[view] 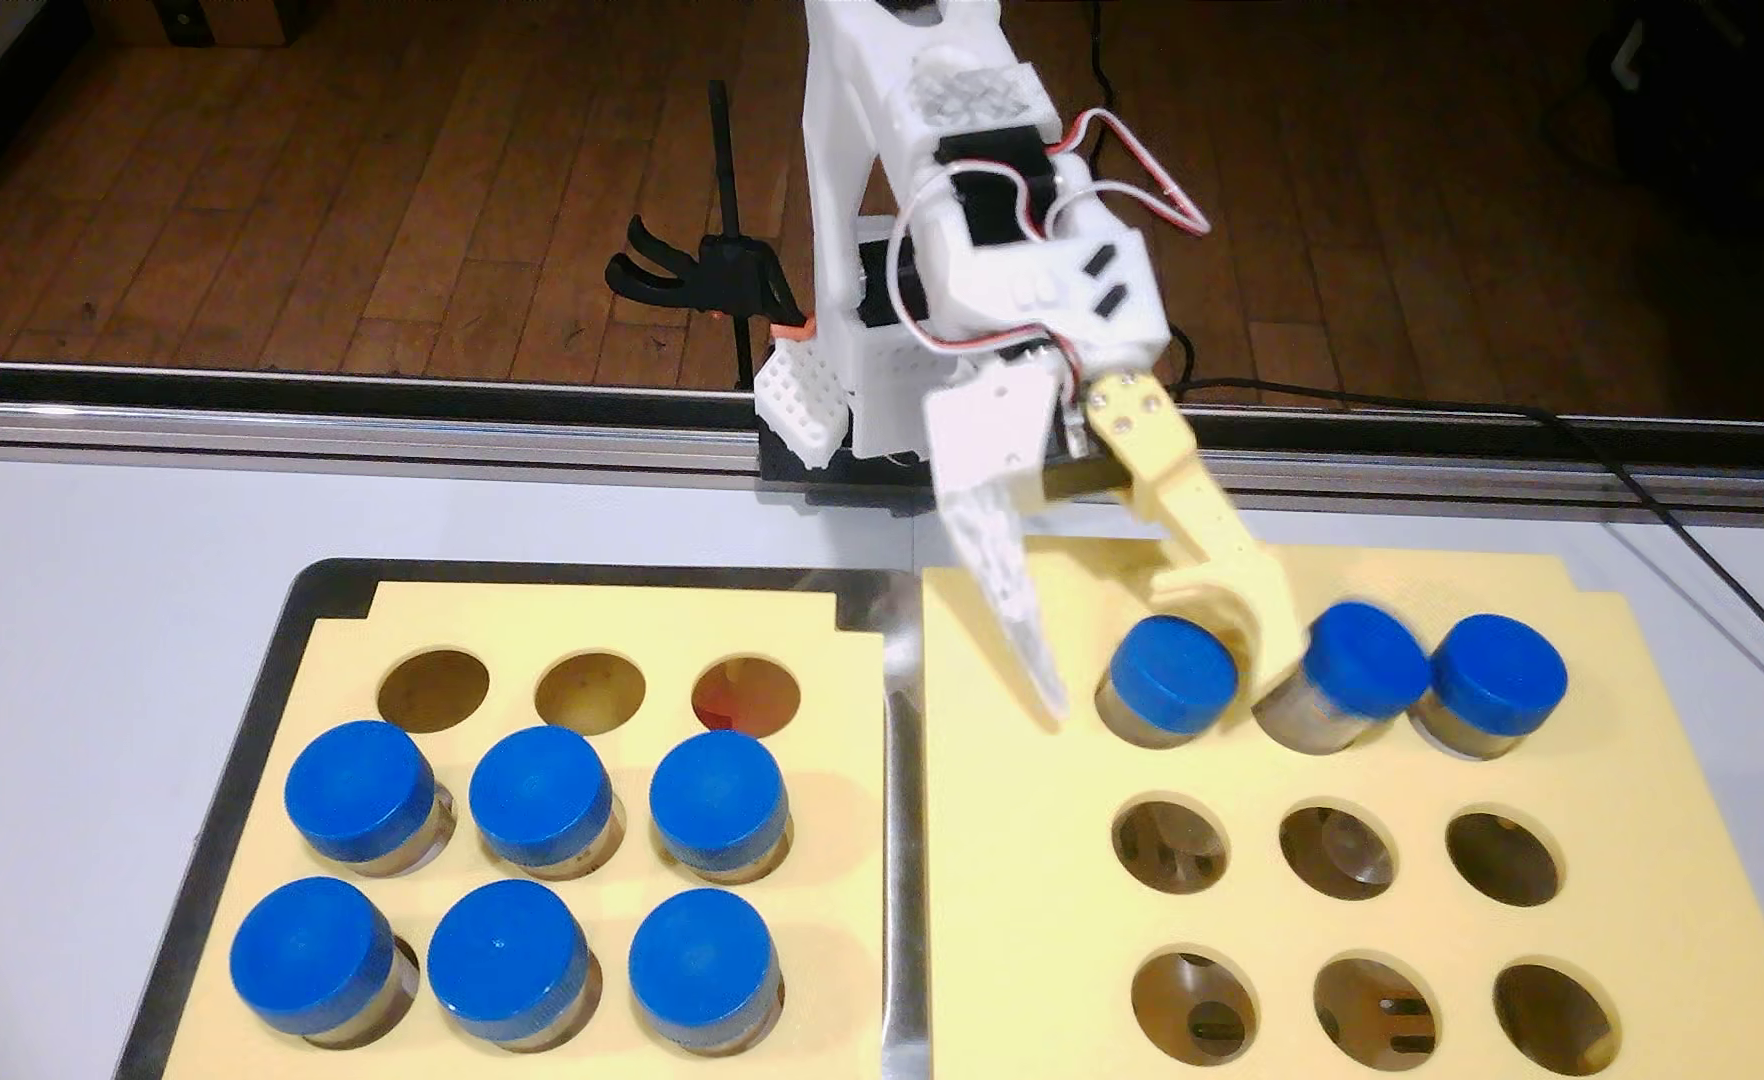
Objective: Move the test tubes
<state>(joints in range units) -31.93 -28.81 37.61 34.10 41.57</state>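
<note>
**Fixed view: tube seated in the right rack, pincer spread around its cap**

Fixed view, read left to right. Left rack (587,613), a yellow foam plate in a metal tray (234,675) on the table (78,540), holds six test tubes (535,794) in its middle and near rows; its far row of three holes (589,691) is empty. Right rack (1013,831) carries three tubes in its far row: the left tube (1172,675), the middle tube (1366,659) and the right tube (1496,670). Its six nearer holes (1337,852) are empty.

The pincer (1158,680) stands wide open and holds nothing. Its white finger (1018,623) ends just left of the left tube; its yellow finger (1242,602) reaches down into the gap between the left and middle tubes. The left tube sits deep in its hole, only cap and a short length of wall showing, so the placing step appears done and release is in hand.

Judgement on doing the release well: lift straight up along the tube's axis with the fingers kept spread, and swing towards the left rack only once both tips are above cap height.

Obstacles: the middle tube leans to the right in the view, its cap close against the right tube's cap, and the yellow finger appears to touch it; any sideways drift could tip it further or pull it from its hole. The white finger lies close over the foam. Behind the racks stand the arm's base (857,415), a black clamp (691,275) and a cable (1688,530) along the right edge, all well apart from the tubes.
</note>
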